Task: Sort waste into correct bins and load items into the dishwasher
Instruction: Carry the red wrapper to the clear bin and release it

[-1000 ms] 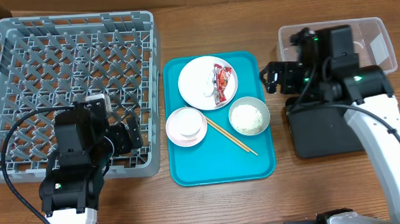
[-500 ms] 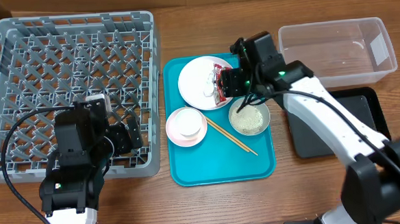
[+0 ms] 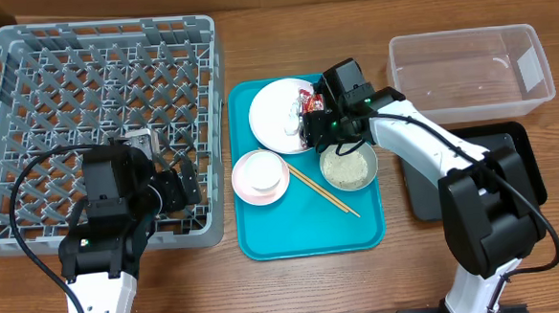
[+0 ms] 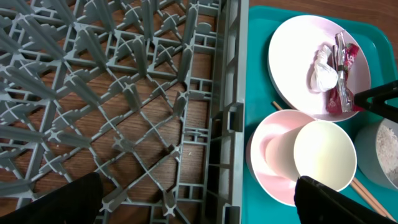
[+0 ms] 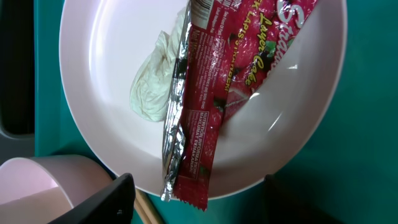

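Your right gripper (image 5: 202, 205) hangs spread wide over the white plate (image 5: 99, 50), with a finger on either side of the red snack wrapper (image 5: 211, 118) (not gripping it). The wrapper lies across the plate, beside the white crumpled scrap (image 5: 152, 87). The plate sits on the teal tray (image 3: 307, 227). Your left gripper (image 4: 199, 200), also wide and empty, sits over the dish rack (image 3: 93, 80) at the corner nearest the tray. The clear tub (image 3: 471, 65) and the black tray (image 3: 421, 195) stand to the right.

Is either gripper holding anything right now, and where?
Nothing is held. The right gripper hangs open over the red wrapper on the plate; the left gripper is open, empty, by the rack.
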Tool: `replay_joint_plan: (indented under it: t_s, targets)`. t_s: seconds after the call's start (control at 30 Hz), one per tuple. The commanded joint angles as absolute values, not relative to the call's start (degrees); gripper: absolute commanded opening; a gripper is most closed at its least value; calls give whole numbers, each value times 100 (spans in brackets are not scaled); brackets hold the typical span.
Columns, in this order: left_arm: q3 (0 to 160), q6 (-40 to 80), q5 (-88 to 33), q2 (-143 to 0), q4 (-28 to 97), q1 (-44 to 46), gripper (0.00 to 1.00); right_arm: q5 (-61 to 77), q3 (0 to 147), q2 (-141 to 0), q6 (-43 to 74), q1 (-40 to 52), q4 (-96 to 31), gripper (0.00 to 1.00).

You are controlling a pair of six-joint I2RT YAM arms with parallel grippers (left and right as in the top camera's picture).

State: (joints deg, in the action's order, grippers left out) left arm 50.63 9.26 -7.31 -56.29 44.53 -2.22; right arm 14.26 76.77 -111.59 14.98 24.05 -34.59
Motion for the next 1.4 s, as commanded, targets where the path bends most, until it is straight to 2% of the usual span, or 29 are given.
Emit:
replay_joint_plan:
  t_s: [0.0, 0.3, 0.4, 0.53, 0.6, 0.63, 0.97, 1.37]
  targets:
    - [5229, 943, -797, -5658, 4427, -189, 100, 1573, 7758, -11196, 1527, 2438, -3387, 66]
    - [5229, 943, -797, -5658, 4429, -189, 100, 1570, 7717, -11463, 1529, 2615, -3247, 66]
    - [5229, 943, -799, -5658, 4434, -189, 100, 1551, 7717, -11507, 1529, 2700, -3124, 51]
    - [5229, 945, -799, -5658, 4431, -189, 100, 1544, 7762, -11504, 1527, 2676, -3044, 18]
    - [5229, 943, -799, -5658, 4431, -189, 100, 1507, 7843, -11476, 1527, 2598, -3146, 6]
    - [5229, 943, -799, -5658, 4431, -189, 100, 1509, 7889, -11461, 1527, 2558, -3194, 4]
    - [5229, 943, -797, -5658, 4431, -189, 100, 1085, 9192, -10659, 1330, 1678, -4480, 4]
    - [5229, 943, -799, -5658, 4405, -189, 100, 613, 9415, -10589, 1369, -99, -4580, 6]
